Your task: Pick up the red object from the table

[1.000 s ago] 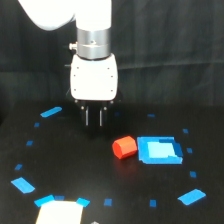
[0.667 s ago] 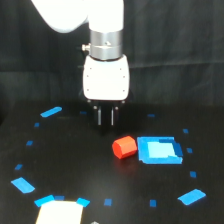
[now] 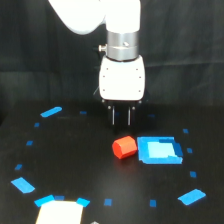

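Red-orange and matte, the red object (image 3: 124,147) lies on the black table (image 3: 75,165), a short blocky piece lying free with nothing gripping it. Taking the red object as the landmark: just beside it, toward the exterior view's right, sits a bright blue square patch (image 3: 159,150), its near edge almost touching the block. Directly above the block in the picture hangs the pincer (image 3: 121,116), two dark fingers pointing straight down from a white body (image 3: 122,80) that is clearly wider than the block. The fingertips end a little above and behind the red object, apart from it. The two fingers stand clearly apart with a dark gap between them and nothing in it, so the pincer reads as partly open and empty. Small blue tape marks (image 3: 51,111) ring the red object at a distance on the table. Well below it and toward the exterior view's left, a pale rectangular thing (image 3: 59,212) with blue corners sits at the picture's bottom edge.
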You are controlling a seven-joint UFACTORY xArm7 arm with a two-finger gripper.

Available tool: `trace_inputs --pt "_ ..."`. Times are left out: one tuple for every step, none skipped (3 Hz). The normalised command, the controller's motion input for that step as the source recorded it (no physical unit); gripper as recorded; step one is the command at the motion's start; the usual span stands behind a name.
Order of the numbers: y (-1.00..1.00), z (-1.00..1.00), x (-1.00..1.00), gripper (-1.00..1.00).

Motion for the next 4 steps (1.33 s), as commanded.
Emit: trace_inputs --pt "-0.88 0.37 -1.0 0.64" --pt "-0.64 -0.04 0.52 -0.44" --pt "-0.43 1.0 1.0 1.0" --pt "0.82 -0.31 -0.01 -0.43"
